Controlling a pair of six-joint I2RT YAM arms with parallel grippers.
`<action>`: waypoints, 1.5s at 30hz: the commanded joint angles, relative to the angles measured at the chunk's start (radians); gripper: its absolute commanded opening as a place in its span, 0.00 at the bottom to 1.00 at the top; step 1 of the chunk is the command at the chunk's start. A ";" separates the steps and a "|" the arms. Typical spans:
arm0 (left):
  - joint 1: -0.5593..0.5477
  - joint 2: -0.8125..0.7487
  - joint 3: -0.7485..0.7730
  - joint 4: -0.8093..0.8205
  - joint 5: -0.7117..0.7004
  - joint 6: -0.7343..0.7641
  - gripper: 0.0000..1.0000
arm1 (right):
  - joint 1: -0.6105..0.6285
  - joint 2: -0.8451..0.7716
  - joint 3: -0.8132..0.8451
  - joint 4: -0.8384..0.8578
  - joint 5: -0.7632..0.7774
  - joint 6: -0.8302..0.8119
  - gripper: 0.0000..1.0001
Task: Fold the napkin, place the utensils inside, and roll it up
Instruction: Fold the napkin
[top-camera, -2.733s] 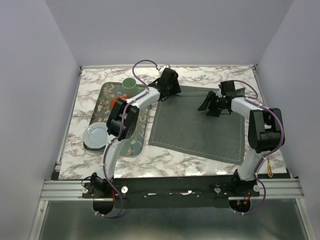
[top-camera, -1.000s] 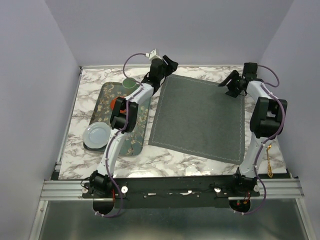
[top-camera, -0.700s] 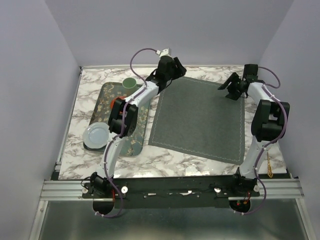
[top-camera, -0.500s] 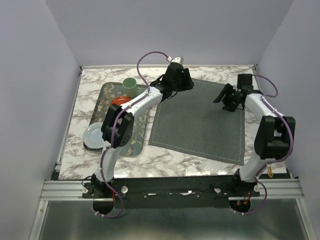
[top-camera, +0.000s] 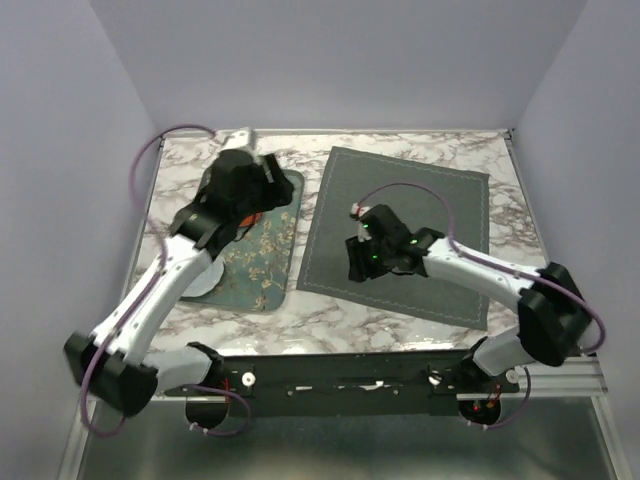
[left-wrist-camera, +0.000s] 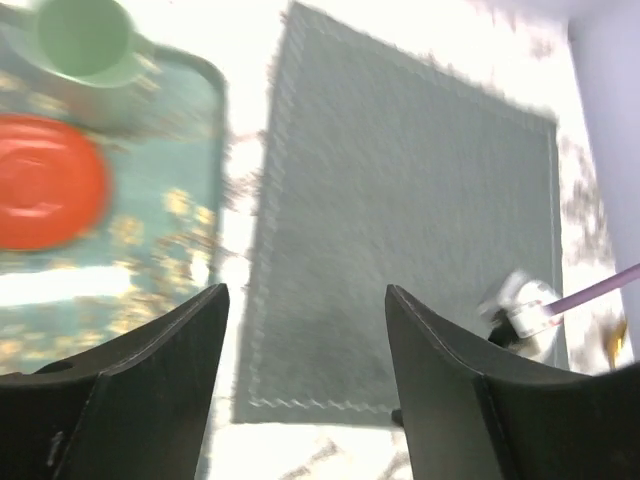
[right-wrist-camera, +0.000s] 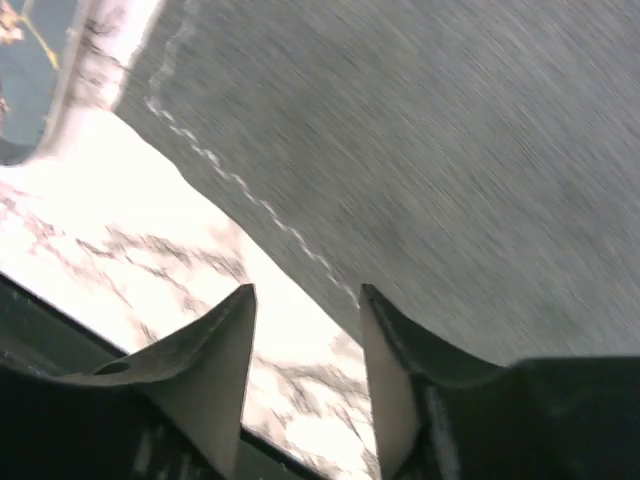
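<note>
Dark grey napkin (top-camera: 405, 235) lies flat at centre right. Right jaws, apart and empty, hover over its lower-left hem. Left jaws, also apart, hang farther off above the floral tray (top-camera: 260, 272).

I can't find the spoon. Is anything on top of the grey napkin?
Nothing lies on the visible part of the napkin. The right gripper and arm hang over it, hiding a strip of cloth.
</note>
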 joint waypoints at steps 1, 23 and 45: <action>0.113 -0.236 -0.091 -0.090 -0.085 0.023 0.75 | 0.189 0.232 0.217 0.033 0.143 -0.028 0.44; 0.222 -0.215 -0.166 -0.040 -0.058 0.060 0.72 | 0.352 0.576 0.538 -0.031 0.230 -0.016 0.22; 0.256 -0.198 -0.197 -0.011 -0.053 0.067 0.72 | 0.367 0.665 0.532 -0.018 0.176 -0.043 0.51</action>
